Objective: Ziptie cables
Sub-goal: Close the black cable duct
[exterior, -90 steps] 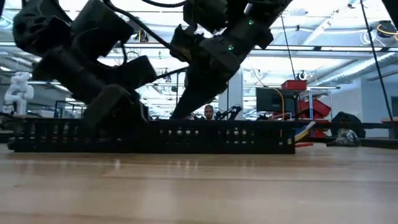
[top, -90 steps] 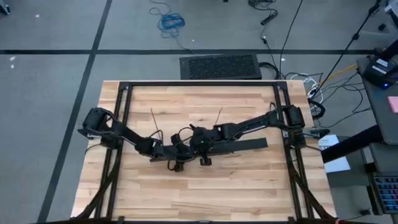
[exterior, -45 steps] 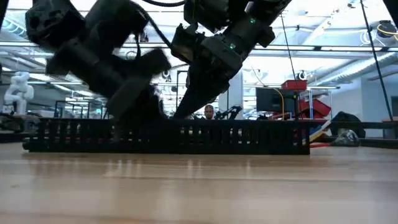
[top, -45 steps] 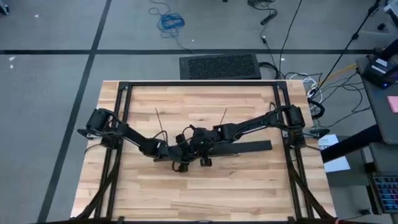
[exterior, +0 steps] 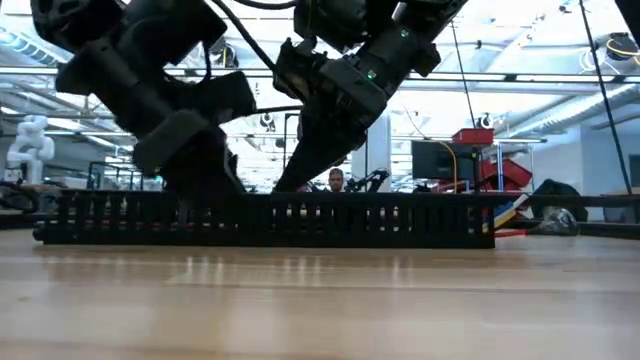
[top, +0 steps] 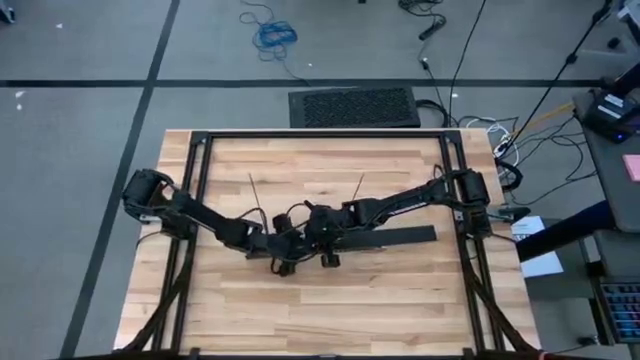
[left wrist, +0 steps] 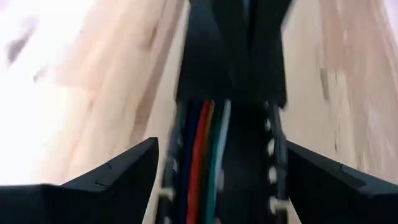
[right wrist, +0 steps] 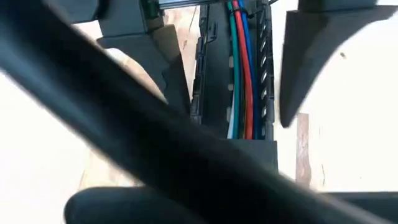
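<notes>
The left arm has pulled back leftward since a moment ago, and the black slotted bar [exterior: 265, 220] sits slightly farther right. On the table [top: 330, 300], both arms meet over the bar. The left gripper [left wrist: 214, 180] has its jaws wide, straddling the bar. The cables [right wrist: 241, 74] lie inside the bar's channel. The right gripper [right wrist: 242, 68] jaws are also spread wide. Two zipties [top: 252, 186] are on the bar, their tails sticking out toward the back.
</notes>
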